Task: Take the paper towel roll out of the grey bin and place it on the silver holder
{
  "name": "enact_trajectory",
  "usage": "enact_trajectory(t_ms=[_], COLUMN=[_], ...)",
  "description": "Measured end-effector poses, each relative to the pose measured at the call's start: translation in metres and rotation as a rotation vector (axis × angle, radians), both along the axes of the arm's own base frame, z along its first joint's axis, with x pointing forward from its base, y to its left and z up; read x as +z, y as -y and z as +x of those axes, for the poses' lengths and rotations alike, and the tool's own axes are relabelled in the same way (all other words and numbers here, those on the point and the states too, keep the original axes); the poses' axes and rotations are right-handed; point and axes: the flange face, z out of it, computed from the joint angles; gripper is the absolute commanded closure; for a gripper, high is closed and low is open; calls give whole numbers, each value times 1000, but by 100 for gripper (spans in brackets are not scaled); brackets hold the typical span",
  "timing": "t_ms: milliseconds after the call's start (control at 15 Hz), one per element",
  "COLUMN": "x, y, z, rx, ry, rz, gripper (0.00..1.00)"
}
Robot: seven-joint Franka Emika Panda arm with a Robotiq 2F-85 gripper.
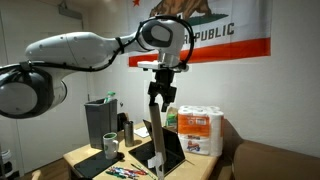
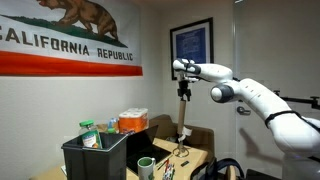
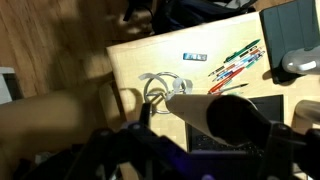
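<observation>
fingers [image 1: 156,97] hang at 12 o'clock above the silver holder [image 2: 183,128], can't tell if they're gripping anything.

**Grey bin and slim towel roll, standing apart**

The tall, narrow dark grey rectangular bin [image 1: 100,125] [image 2: 95,160] stands upright on the light wooden tabletop [image 1: 86,158], plain-sided and open at the top, in both exterior views. The slim, pale cylindrical paper towel roll [image 1: 155,138] [image 2: 183,128] is outside the bin and well apart from it, also upright. In the wrist view the roll [image 3: 195,108] is a blurred pale cylinder rising beside the looped base of the thin silver wire holder [image 3: 155,90], which lies flat on the tabletop. Whether the roll is fully seated cannot be told.
</observation>
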Motion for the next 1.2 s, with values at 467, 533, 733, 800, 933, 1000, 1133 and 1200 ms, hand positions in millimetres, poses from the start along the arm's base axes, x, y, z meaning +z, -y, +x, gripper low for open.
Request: enact_trajectory(t_ms=[467,533,733,800,933,1000,1133,1200], x=[34,40,66,76,97,107,127,136], y=[-18,-21,-30,-33,-42,-48,-60,-67], z=[-4,-5,-12,-14,-21,-25,-33,-38], rx=[22,25,34,38,53,71,108,123], ry=[45,54,92,106,137,148,166,171], rz=[-19,-23,-39,-45,-55,-57,-59,-59], gripper=[0,0,0,0,0,0,0,0])
